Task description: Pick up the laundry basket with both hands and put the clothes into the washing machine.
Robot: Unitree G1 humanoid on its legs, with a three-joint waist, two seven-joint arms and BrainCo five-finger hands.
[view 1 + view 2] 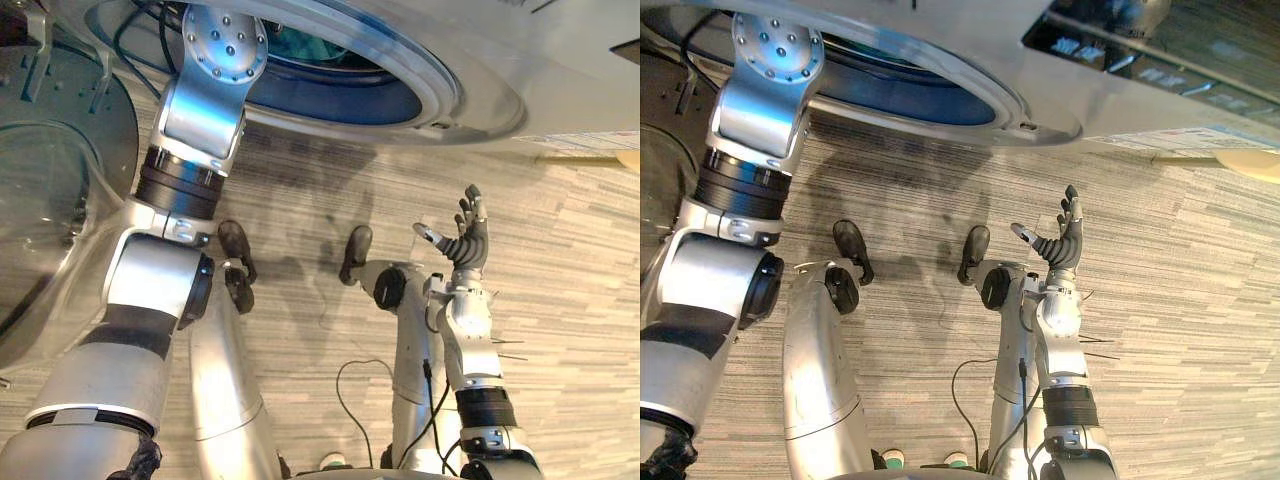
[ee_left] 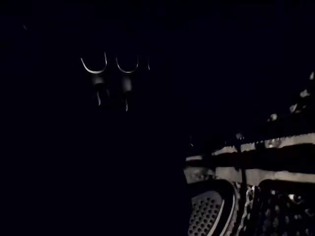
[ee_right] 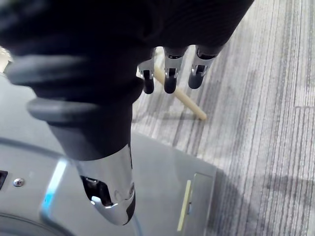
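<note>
The washing machine (image 1: 480, 95) stands in front of me with its round opening (image 1: 940, 95) uncovered. My left arm (image 1: 205, 90) reaches up into the opening, and its hand is hidden inside the drum. In the left wrist view it is dark, and the drum's perforated wall (image 2: 206, 216) shows faintly. Something teal (image 1: 300, 42) lies inside the drum beside that arm. My right hand (image 1: 468, 240) hangs in the air over the floor below the machine's front, fingers (image 3: 170, 81) straight, thumb (image 3: 110, 196) apart, holding nothing.
The machine's glass door (image 1: 50, 220) is swung open at my left, close to the left arm. Grey striped carpet (image 1: 1180, 300) covers the floor. A pale round thing (image 1: 1250, 165) on a wooden leg (image 3: 179, 96) stands at the right by the machine.
</note>
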